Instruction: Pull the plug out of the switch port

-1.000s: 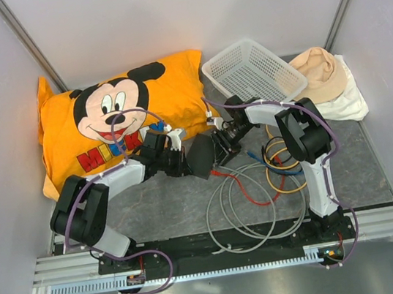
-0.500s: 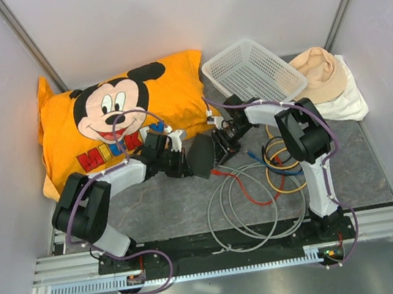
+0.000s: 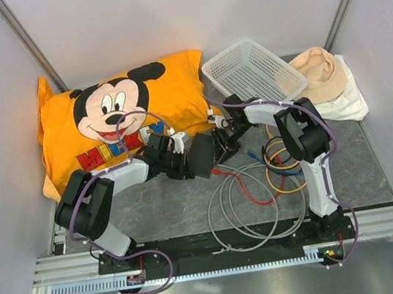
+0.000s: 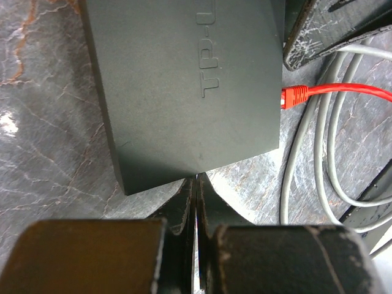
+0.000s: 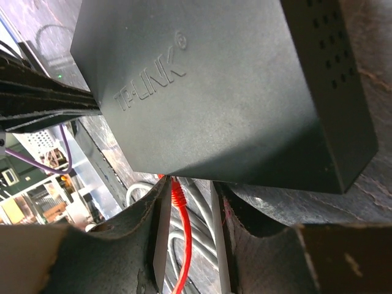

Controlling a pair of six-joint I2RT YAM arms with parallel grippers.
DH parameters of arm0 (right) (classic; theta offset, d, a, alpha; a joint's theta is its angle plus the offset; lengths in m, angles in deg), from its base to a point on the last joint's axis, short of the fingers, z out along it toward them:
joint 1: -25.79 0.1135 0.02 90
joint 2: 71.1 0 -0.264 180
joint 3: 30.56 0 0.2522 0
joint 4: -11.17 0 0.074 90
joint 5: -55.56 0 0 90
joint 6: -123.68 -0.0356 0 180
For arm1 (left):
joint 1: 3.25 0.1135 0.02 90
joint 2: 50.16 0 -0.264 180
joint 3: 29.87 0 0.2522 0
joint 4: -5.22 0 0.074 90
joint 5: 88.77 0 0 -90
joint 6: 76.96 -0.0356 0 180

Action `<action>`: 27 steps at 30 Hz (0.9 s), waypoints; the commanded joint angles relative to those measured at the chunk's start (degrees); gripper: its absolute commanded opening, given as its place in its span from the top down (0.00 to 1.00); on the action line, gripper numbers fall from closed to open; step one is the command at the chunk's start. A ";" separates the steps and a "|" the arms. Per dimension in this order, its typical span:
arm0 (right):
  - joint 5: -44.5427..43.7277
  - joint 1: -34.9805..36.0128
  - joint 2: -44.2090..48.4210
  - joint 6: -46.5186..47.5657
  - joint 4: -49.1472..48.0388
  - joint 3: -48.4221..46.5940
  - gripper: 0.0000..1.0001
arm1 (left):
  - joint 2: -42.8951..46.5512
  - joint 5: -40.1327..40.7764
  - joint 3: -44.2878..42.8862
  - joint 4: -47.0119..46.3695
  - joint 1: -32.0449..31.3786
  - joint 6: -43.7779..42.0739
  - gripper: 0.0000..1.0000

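Observation:
The switch (image 3: 200, 155) is a flat matte-black box marked TP-LINK, lying between my two grippers; it also shows in the left wrist view (image 4: 184, 86) and the right wrist view (image 5: 214, 86). A red plug (image 4: 294, 96) sits in a port on its edge, and its red cable (image 3: 250, 187) trails toward the front. My left gripper (image 4: 196, 179) is shut, with its tips against the switch's near edge. My right gripper (image 5: 187, 190) is open, its fingers on either side of the red plug (image 5: 177, 195), which lies close to the left finger.
An orange Mickey pillow (image 3: 118, 118) lies at the back left. A white mesh basket (image 3: 252, 72) and a beige cloth (image 3: 323, 76) are at the back right. Grey cable loops (image 3: 239, 211) and yellow and blue cables (image 3: 281, 160) lie in front of the right arm.
Both grippers and the switch have barely moved. The red plug stays in its port.

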 commanded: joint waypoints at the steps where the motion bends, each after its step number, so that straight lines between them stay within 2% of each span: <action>1: -6.01 0.25 -2.73 -1.40 -3.87 -0.58 0.60 | -0.89 -0.52 -1.98 -1.00 -0.64 -0.65 0.99; 8: -4.87 0.34 -3.96 -1.49 -3.61 -0.14 0.66 | -2.39 -0.08 -3.12 -0.82 -0.73 -1.09 0.98; 13: -4.34 0.25 -4.93 -1.49 -3.61 -0.93 0.80 | -2.92 -0.17 -3.38 -0.99 -0.73 -0.91 0.98; 14: -4.34 0.34 -5.02 -1.32 -3.61 -1.02 0.87 | -3.09 -0.17 -3.47 -1.08 -0.73 -0.91 0.99; 18: -5.30 0.16 -5.45 0.61 -1.59 -1.81 0.97 | -1.43 0.27 -5.05 -0.73 -0.73 -0.91 0.98; 27: -10.22 -0.45 -6.16 5.28 2.11 -1.11 1.00 | -4.14 -0.43 -11.73 -0.47 -0.73 -0.39 0.98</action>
